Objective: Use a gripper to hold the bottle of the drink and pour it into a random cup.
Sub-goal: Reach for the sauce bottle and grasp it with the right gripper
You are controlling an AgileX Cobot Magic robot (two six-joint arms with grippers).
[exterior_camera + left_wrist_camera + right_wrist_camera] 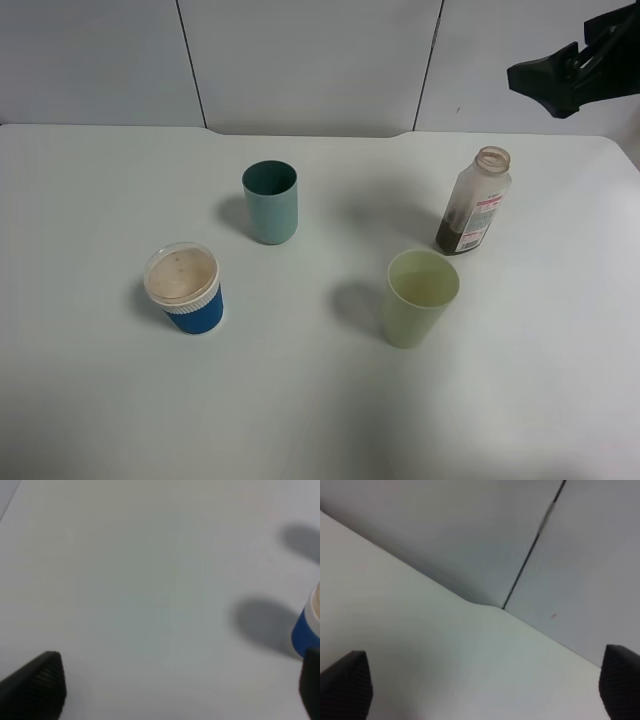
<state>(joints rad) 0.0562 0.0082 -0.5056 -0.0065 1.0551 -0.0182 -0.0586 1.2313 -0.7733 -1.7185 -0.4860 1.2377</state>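
The bottle stands upright and capless on the white table at the right, with brown drink in its lower part. The teal cup stands upright left of it, near the table's middle. My right gripper hangs in the air at the top right, above and behind the bottle, clear of it. In the right wrist view the right gripper is open and empty, and its fingers frame bare table and wall. My left gripper is open and empty over bare table. It does not show in the high view.
A pale yellow-green tumbler stands in front of the bottle. A short blue ribbed cup with a clear lid stands at the left front, and its edge shows in the left wrist view. A grey panelled wall backs the table.
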